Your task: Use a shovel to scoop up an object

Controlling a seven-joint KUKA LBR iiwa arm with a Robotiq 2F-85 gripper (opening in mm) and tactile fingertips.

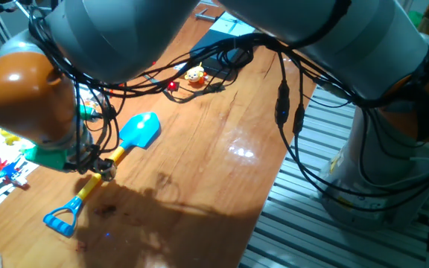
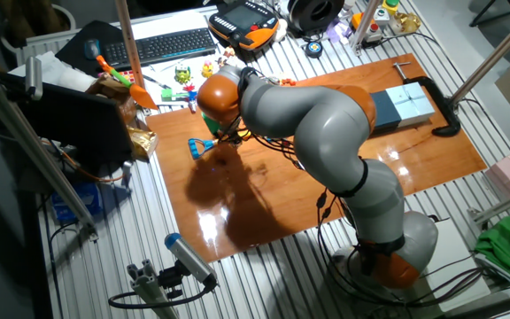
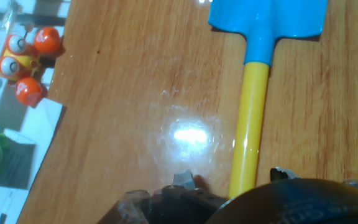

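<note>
1. The arm [image 2: 326,124] bends low over the table [image 1: 214,164], its grey links arching across and the orange wrist joint [image 1: 17,93] hanging just above the wood.
2. The gripper [image 1: 99,170] points down at the shovel [image 1: 110,160], meeting the yellow shaft about midway along it.
3. In the hand view the shaft runs straight out from between the dark fingers [image 3: 185,183], one showing on each side of it; whether they actually pinch it I cannot tell.
4. The shovel lies flat on the table, its light-blue rounded blade ahead of the fingers and its blue loop end behind them, nearer the table's edge.
5. It looks like smooth, glossy plastic, with a thin round shaft and a shallow blade.
6. The object [image 1: 194,75], a tiny yellow figurine with a red part beside it, sits well beyond the blade, near the black cables [image 1: 222,63].
7. The tabletop is varnished, reddish wood with a bright glare patch just off the fingers' side.
8. A red-and-white toy [image 3: 23,62] with round orange knobs sits off to the side, at the table's edge.
</note>
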